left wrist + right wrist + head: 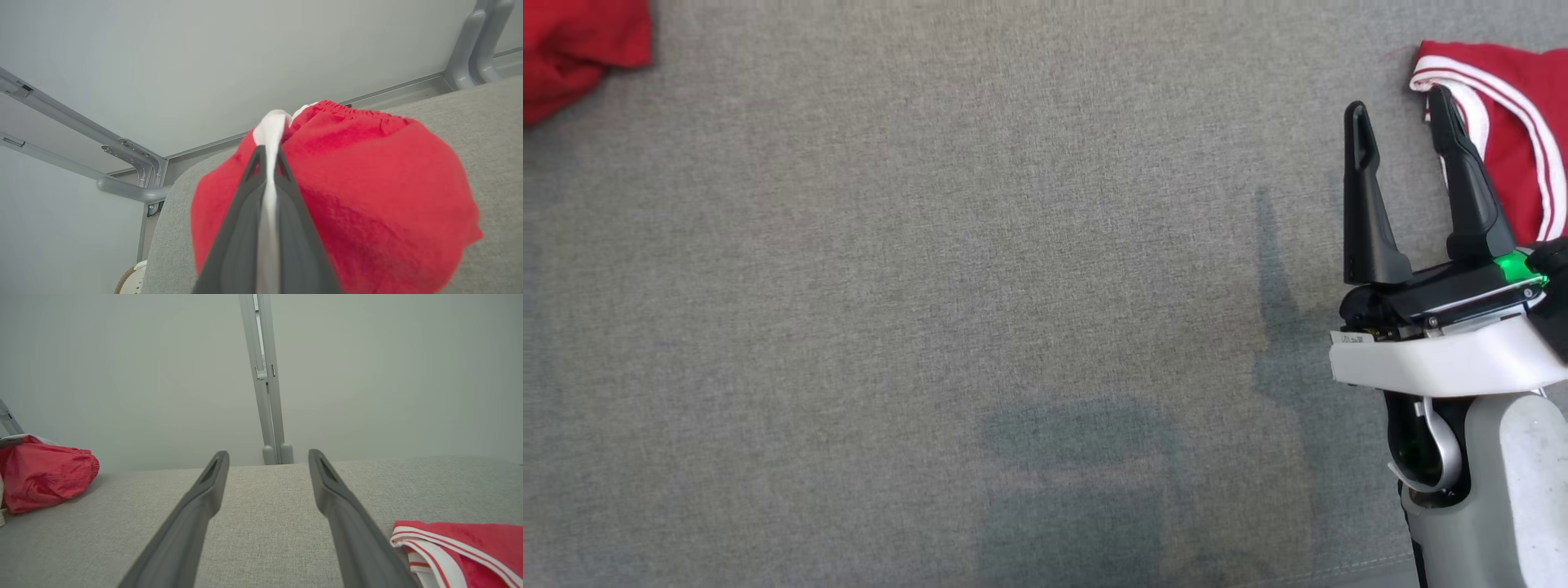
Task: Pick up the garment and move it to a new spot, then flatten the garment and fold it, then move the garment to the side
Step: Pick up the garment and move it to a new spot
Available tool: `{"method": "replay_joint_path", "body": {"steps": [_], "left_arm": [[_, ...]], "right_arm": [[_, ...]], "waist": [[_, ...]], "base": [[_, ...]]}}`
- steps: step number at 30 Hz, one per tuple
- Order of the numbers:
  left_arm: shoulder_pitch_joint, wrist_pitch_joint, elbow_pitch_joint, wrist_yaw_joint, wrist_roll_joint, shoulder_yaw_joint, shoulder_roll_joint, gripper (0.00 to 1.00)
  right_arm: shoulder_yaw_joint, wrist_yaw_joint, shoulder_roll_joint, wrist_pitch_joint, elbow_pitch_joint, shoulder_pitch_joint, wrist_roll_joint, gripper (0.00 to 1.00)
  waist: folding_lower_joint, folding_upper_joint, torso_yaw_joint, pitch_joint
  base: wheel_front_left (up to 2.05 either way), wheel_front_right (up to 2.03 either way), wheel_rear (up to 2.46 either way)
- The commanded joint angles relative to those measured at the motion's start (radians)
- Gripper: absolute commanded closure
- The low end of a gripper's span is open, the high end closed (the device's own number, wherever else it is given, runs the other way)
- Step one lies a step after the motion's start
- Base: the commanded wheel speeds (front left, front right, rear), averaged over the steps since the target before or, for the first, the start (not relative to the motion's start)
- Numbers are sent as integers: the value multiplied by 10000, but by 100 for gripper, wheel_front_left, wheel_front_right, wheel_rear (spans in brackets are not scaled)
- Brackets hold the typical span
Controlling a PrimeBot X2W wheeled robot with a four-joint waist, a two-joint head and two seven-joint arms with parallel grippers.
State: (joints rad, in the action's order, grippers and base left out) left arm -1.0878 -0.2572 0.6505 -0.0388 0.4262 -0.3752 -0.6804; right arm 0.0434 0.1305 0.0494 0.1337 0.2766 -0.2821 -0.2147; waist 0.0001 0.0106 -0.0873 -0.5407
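Observation:
The garment (572, 49) is a bunched heap of red cloth at the far left corner of the grey fabric surface (931, 286). In the left wrist view my left gripper (267, 153) is shut on a white edge of the garment (367, 196), which bulges around and to the right of the fingers. My right gripper (1396, 106) hovers open over the surface at the right, with nothing between its fingers. The right wrist view has the garment (45, 477) far off to the left of my open right gripper (267, 455).
A second red piece of clothing with white stripes (1515, 106) lies at the far right, just beside my right fingers, also low right in the right wrist view (461, 547). Grey metal frame bars (130, 151) and a post (265, 375) stand behind the surface's far edge.

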Motion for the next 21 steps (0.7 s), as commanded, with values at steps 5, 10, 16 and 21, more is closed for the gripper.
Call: {"method": "replay_joint_path", "body": {"steps": [5, 10, 16, 21], "left_arm": [[-280, 260, -339, -394, -198, -390, 168, 100], [-393, 245, -868, -708, -256, -980, 312, 100], [-492, 58, -1903, -888, -46, -1911, 577, 100], [-562, -41, -2875, -906, 145, -2628, 691, 100]], "right_arm": [[-15, 2, 24, 122, -255, 214, -85, 0], [-57, 2, 26, 168, -479, 464, -176, 0], [-92, 2, 24, 195, -686, 848, -299, 0], [-138, 2, 24, 213, -726, 1052, -405, 0]], "waist": [[-1, -106, 187, 1133], [-1, -106, 185, 1987], [-1, -106, 90, 2830], [-1, -106, -28, 3154]], "base": [[0, 0, 0], [0, 0, 0], [0, 0, 0], [0, 0, 0]]}}
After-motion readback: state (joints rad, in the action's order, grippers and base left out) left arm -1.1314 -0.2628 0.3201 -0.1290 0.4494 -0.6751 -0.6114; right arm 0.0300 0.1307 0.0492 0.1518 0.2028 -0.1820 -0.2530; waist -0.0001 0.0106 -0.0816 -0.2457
